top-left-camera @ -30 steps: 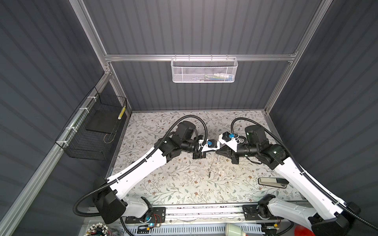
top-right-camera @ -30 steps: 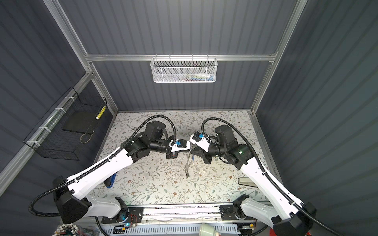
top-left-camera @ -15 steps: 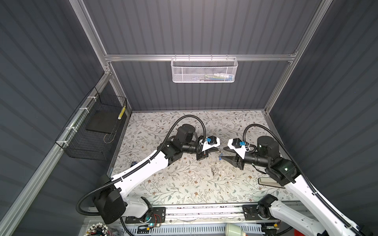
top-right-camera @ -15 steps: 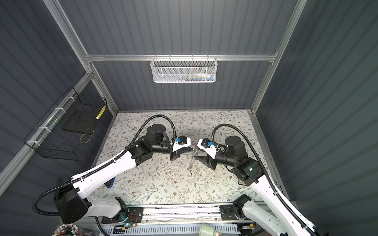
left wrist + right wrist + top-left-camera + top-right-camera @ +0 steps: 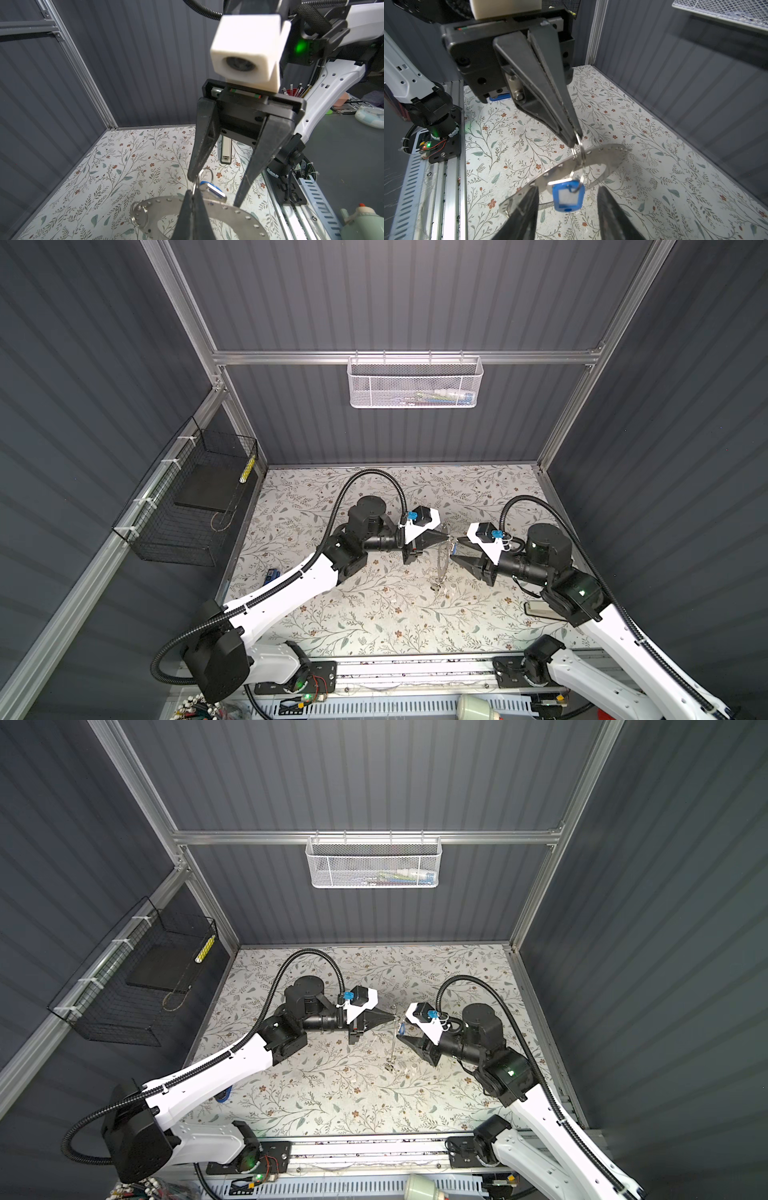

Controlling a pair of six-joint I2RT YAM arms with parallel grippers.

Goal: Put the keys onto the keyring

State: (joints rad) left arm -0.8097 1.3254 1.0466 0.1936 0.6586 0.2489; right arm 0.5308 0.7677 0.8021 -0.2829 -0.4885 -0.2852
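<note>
The keyring (image 5: pixel 234 212), a flat grey metal ring with small holes, hangs above the mat and looks wire-thin in both top views (image 5: pixel 441 562) (image 5: pixel 392 1044). One of the keys, with a blue white-labelled tag (image 5: pixel 568 197) (image 5: pixel 213 190), dangles from it by a small split ring (image 5: pixel 579 149). My left gripper (image 5: pixel 574 138) (image 5: pixel 447 536) is shut on that split ring. My right gripper (image 5: pixel 566 216) (image 5: pixel 456 549) is open, its fingers (image 5: pixel 527 212) on either side of the tag without touching it. A second small split ring (image 5: pixel 141 214) sits on the keyring's band.
A stapler (image 5: pixel 540 610) lies on the floral mat behind the right arm. A blue block (image 5: pixel 272 574) lies near the left arm. A white mesh basket (image 5: pixel 415 381) hangs on the back wall, a black wire basket (image 5: pixel 187 506) on the left wall.
My right gripper has opened and moved slightly to the right, still close to the left gripper. The left gripper stays shut, still holding up the keyring, and has shifted slightly right.
</note>
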